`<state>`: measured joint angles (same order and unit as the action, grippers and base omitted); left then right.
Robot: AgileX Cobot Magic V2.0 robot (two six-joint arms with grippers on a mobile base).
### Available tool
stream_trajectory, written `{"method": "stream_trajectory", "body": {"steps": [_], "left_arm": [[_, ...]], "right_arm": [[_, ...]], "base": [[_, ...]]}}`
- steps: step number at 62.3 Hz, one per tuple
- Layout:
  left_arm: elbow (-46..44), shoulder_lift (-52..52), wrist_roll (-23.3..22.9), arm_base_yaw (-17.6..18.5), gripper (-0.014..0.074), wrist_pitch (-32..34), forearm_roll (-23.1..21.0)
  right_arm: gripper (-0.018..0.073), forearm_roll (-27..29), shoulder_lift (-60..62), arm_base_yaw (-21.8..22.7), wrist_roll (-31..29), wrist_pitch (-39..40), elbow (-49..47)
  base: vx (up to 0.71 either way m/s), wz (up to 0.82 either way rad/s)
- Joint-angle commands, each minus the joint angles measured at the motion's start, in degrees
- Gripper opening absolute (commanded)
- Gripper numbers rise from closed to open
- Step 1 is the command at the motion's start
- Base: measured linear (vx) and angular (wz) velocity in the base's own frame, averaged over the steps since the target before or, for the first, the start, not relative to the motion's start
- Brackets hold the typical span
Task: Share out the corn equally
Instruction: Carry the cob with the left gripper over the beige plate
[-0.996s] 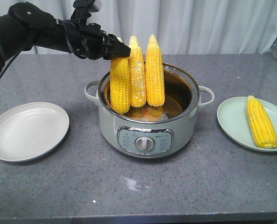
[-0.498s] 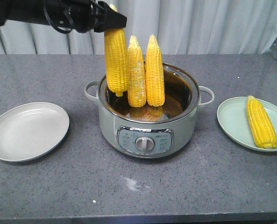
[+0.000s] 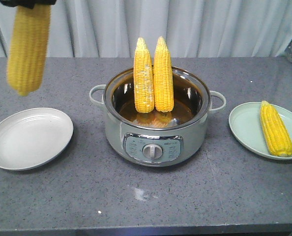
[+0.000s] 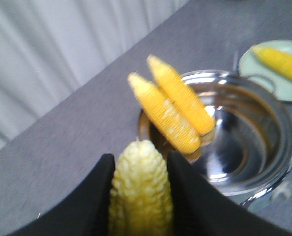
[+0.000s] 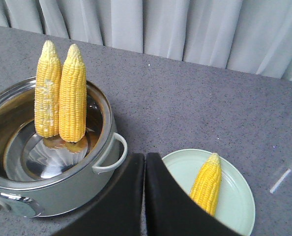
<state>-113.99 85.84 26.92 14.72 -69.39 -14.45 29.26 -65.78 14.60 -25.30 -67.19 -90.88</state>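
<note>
One corn cob (image 3: 27,49) hangs upright and blurred at the top left, above and behind the empty grey plate (image 3: 23,142). My left gripper (image 4: 140,162) is shut on its pale tip (image 4: 140,196). Two more cobs stand on end in the cooking pot (image 3: 155,142): a paler patched one (image 3: 143,76) and a yellow one (image 3: 163,73). Another cob (image 3: 276,129) lies on the pale green plate (image 3: 244,123) at the right. My right gripper (image 5: 145,164) is shut and empty, hovering between the pot's right handle (image 5: 114,155) and that plate (image 5: 237,209).
The pot stands mid-table with handles on both sides and a control knob (image 3: 152,151) facing front. A grey curtain (image 3: 224,24) hangs behind the table. The table's front edge (image 3: 146,228) runs along the bottom.
The left gripper has lifted its cob out of the pot and carried it up and left, to above the empty plate. The other cobs have not moved.
</note>
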Motion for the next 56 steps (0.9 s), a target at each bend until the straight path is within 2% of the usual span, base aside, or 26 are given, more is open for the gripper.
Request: {"method": "stream_trajectory", "body": {"steps": [1, 8, 13, 37, 56], "left_arm": [[-1.22, -0.88, -7.57, 0.33, -0.0008, -0.65, 10.44], [-1.22, 1.36, -15.39, 0.33, -0.0008, -2.06, 20.78], [-1.22, 3.27, -18.88, 0.33, -0.0008, -2.00, 24.35], [-1.22, 14.64, -21.55, -1.67, -0.0008, -2.27, 24.08], [0.08, 17.40, -22.97, -3.18, -0.0008, -2.27, 23.94]], "right_arm": [[-0.0008, 1.84, 0.76, 0.20, -0.55, 3.00, -1.43], [-0.0008, 2.22, 0.76, 0.20, -0.55, 3.00, -1.43], [-0.0008, 2.22, 0.76, 0.20, -0.55, 3.00, -1.43], [-0.0008, 2.19, 0.76, 0.20, -0.55, 2.94, -1.43], [-0.0008, 2.19, 0.76, 0.20, -0.55, 2.94, -1.43]], "base": [[0.00, 0.00], [0.00, 0.00], [0.00, 0.00], [0.00, 0.00], [0.00, 0.00]]}}
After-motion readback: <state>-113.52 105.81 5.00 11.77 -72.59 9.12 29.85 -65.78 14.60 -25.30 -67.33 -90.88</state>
